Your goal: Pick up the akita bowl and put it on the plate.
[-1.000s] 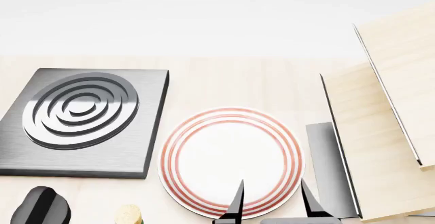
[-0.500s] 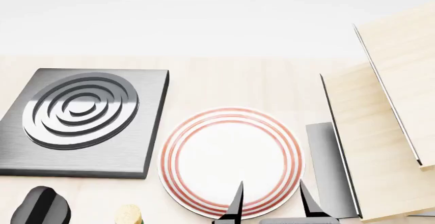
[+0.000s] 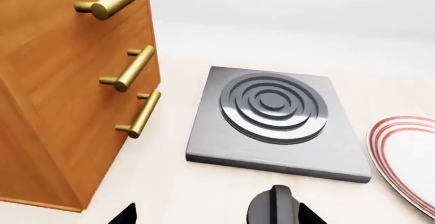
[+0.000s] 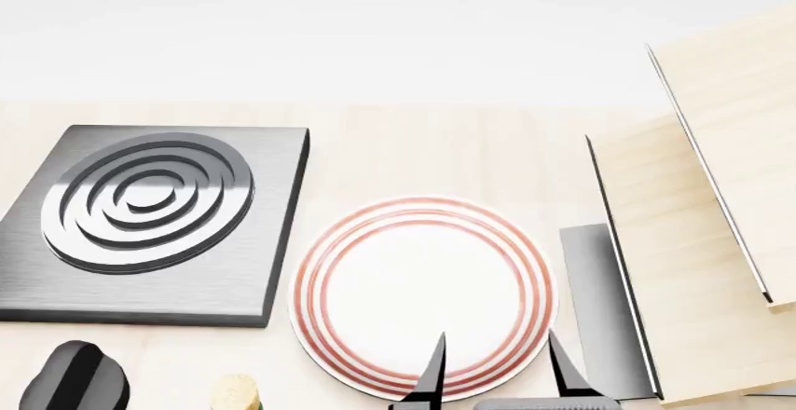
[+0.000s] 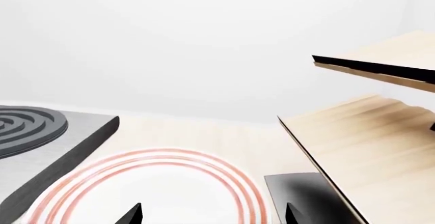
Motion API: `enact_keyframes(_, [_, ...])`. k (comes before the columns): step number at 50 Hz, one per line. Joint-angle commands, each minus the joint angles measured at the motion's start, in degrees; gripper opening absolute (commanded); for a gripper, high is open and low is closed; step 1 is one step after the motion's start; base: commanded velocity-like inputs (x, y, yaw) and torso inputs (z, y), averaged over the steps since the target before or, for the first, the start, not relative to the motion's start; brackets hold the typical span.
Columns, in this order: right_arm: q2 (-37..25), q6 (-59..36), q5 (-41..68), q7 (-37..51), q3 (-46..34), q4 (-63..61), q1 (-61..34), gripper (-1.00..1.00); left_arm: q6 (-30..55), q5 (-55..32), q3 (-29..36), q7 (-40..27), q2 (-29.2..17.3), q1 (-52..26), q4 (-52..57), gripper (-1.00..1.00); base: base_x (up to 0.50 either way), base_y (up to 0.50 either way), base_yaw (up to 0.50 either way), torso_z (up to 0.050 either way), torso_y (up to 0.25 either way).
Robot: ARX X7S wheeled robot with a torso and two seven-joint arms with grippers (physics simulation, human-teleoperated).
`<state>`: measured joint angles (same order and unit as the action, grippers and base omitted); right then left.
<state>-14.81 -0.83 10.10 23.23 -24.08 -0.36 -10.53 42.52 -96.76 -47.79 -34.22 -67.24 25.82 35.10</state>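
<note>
The akita bowl is out of view in every frame. The plate (image 4: 423, 293), white with thin red rings, lies flat on the pale wooden counter in the head view. It also shows in the right wrist view as the plate (image 5: 156, 183), and its rim (image 3: 408, 152) appears in the left wrist view. My right gripper (image 4: 495, 373) hovers open over the plate's near edge, its dark fingertips (image 5: 132, 215) wide apart with nothing between them. The left gripper (image 3: 217, 216) is open too, low over the counter in front of the burner, holding nothing.
A square grey burner (image 4: 149, 214) with concentric rings sits left of the plate. A black knob-like piece (image 3: 272, 206) lies just inside one left finger. A wooden drawer cabinet (image 3: 61, 81) with brass handles stands beside the left arm. Tilted pale wooden panels (image 4: 709, 242) and a dark grey slab (image 4: 597, 307) crowd the right.
Almost nothing: the right gripper's right-hand finger has edged very slightly to the left. The plate and burner have not moved.
</note>
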Motion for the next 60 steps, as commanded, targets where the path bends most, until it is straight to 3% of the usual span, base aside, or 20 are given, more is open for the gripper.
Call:
enact_keyframes(1, [-0.1,0.2,0.2,0.0,-0.3,0.5,-0.2,1.00,1.2,0.5,0.8,0.3,-0.1,0.3,-0.1,1.00,0.00,0.00,0.00,0.000,0.000])
enact_keyframes(7, [0.0,0.4,0.3,0.1,-0.4,1.0,-0.2,1.00,0.6,-0.2,4.0,0.2,-1.7,-0.2,-1.6,1.00,0.00,0.00,0.00,0.000,0.000])
enact_keyframes(28, [-0.2,0.4,0.6,0.4,-0.7,1.1,-0.5,1.00,4.5,-0.4,1.6,0.8,-0.4,1.2,-1.0,1.00,0.00,0.00,0.00,0.000,0.000])
enact_keyframes(35, [-0.3,0.4,0.5,0.6,-0.9,1.2,-0.5,1.00,4.7,0.8,3.6,1.7,-0.7,1.2,-1.2,1.00,0.00,0.00,0.00,0.000,0.000])
enact_keyframes(60, [-0.5,0.6,1.0,0.9,-1.2,1.7,-0.7,1.00,9.2,2.3,-0.9,4.2,2.4,3.2,-0.6,1.00,0.00,0.00,0.00,0.000,0.000])
